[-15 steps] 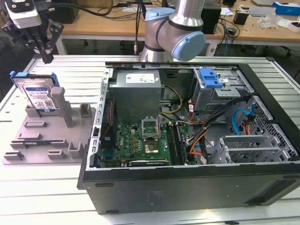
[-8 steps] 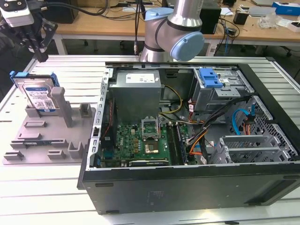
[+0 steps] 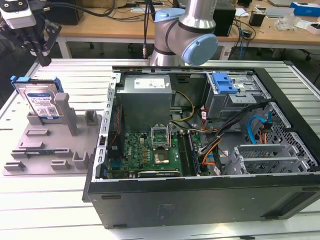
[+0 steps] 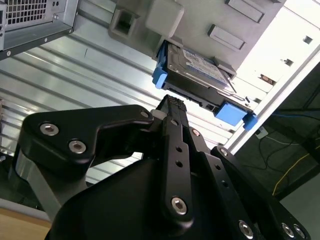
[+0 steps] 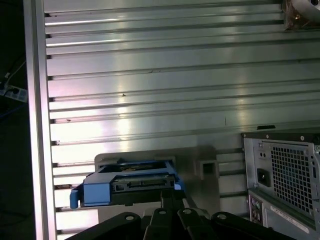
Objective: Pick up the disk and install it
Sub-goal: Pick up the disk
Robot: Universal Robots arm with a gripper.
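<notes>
The disk (image 3: 40,100), a silver hard drive with a blue-and-white label and a blue frame, leans upright in a grey holder (image 3: 55,147) at the exterior view's left. My gripper (image 3: 45,60) hangs above and a little behind it, not touching, its black fingers drawn together on nothing. In the second wrist view the fingertips (image 4: 172,103) point at the disk (image 4: 200,67) across a short gap. In the first wrist view the disk's connector end (image 5: 130,183) sits just beyond the gripper (image 5: 171,197).
An open computer case (image 3: 200,200) lies on the slatted metal table (image 3: 45,210), with a motherboard, a power supply and a drive bay with a blue tab (image 3: 224,82). The arm's base (image 3: 185,35) stands behind the case. Desks with clutter lie beyond.
</notes>
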